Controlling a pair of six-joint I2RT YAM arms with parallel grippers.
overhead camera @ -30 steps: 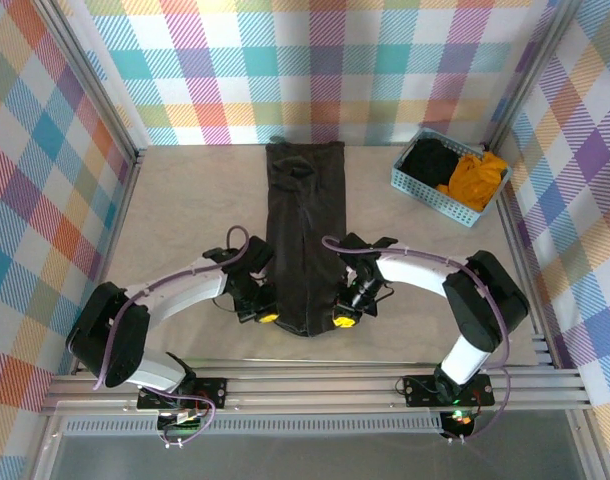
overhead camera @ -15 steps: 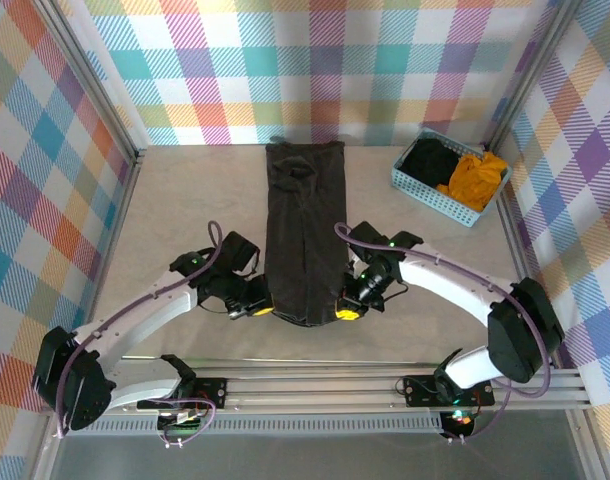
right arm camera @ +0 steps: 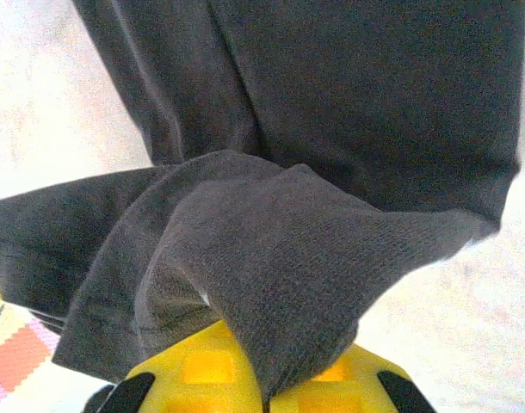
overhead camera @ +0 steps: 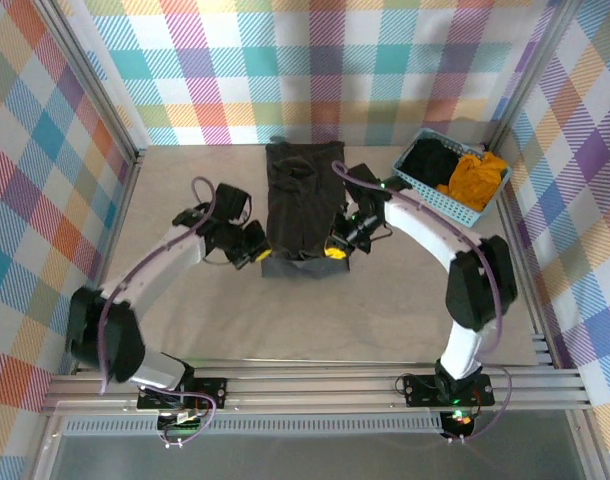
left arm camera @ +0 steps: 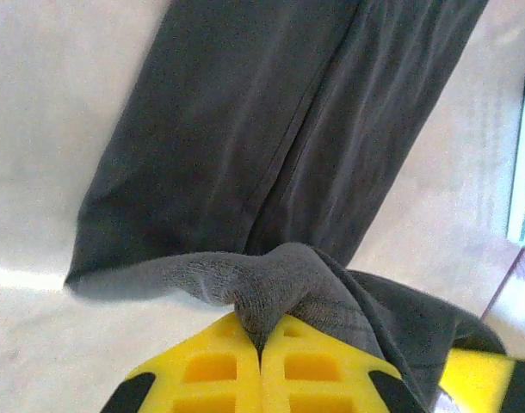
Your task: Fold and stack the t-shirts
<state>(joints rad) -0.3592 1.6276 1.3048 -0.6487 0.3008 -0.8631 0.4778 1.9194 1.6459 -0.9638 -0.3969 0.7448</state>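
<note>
Top external: outstretched end effectors [overhead camera: 257, 255] [overhead camera: 334, 250] apparently grip t-shirt [overhead camera: 300, 200]

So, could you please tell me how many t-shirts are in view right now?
3: the charcoal t-shirt on the table; a black t-shirt and an orange t-shirt in the blue basket. More may lie hidden beneath those.

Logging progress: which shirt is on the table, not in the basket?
The charcoal-grey t-shirt, spread on the table with its near end pinched by the left gripper and right gripper. The black t-shirt and mustard-orange t-shirt lie in the blue basket.
</note>
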